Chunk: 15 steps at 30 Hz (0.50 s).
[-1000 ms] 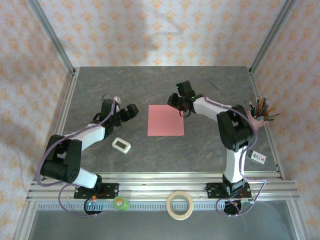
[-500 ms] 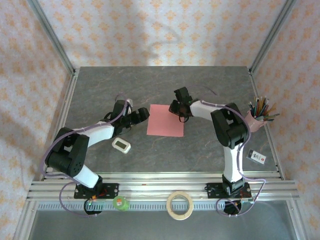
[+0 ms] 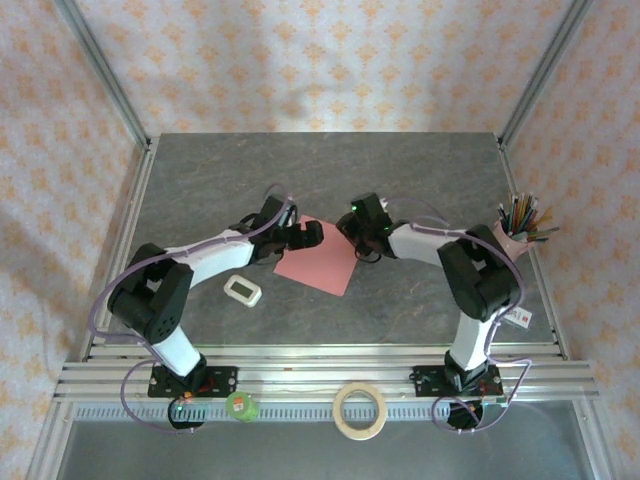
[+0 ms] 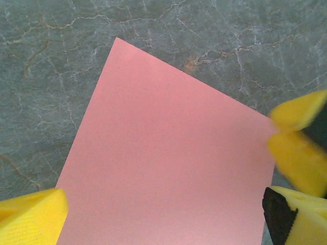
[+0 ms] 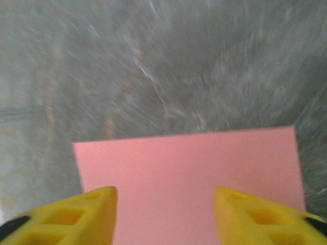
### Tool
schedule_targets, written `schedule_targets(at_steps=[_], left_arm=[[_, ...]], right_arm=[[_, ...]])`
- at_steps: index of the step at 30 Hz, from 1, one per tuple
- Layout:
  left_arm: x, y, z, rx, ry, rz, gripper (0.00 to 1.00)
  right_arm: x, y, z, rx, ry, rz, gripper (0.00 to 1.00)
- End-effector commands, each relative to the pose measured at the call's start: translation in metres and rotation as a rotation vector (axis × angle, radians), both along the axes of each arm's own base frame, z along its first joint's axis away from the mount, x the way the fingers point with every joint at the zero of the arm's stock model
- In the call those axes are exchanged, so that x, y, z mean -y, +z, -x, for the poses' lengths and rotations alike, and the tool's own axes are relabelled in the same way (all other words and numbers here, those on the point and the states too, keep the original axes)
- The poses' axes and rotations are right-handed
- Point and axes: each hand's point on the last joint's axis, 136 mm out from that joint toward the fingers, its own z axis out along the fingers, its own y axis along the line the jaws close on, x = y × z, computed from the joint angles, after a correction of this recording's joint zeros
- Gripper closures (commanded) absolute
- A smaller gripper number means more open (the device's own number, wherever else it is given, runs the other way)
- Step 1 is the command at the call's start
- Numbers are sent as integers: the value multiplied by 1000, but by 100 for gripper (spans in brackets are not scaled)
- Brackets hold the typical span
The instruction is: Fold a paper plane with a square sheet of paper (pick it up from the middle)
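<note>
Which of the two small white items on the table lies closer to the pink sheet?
The rounded white gadget, just left of the sheet. The other, a red-marked tag, sits far off at the table's right edge.

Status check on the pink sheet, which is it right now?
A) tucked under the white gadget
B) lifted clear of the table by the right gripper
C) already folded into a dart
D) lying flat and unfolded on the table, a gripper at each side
D: the square sheet of paper lies flat and uncreased on the table, with the left gripper and right gripper at its far corners.
</note>
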Motion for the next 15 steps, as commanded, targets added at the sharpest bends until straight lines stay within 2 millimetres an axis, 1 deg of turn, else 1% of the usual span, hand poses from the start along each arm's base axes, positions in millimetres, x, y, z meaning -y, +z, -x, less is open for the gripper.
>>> schedule_targets(at_steps=[1,2,5,8,11,13,15], left_arm=[[-10,-8,7,-37,-67,-207,1],[-7,-8,8,-39,-90,-235,1],[9,-13,11,-55,-161,-298,1],[25,-23,15,-81,-226,-352,1],[38,-31,17,-101,-282,-407,1],[44,-43,19,-126,-313,-437,2],[49,-47,19,-140,-330,-456,4]], right_arm=[[28,48,-20,149,-15,31,37],[36,51,-22,168,-4,56,32],[56,51,-22,186,12,103,22],[68,51,-18,208,16,126,14],[75,51,-15,220,13,145,11],[77,49,-13,220,11,155,10],[80,46,-12,214,9,161,10]])
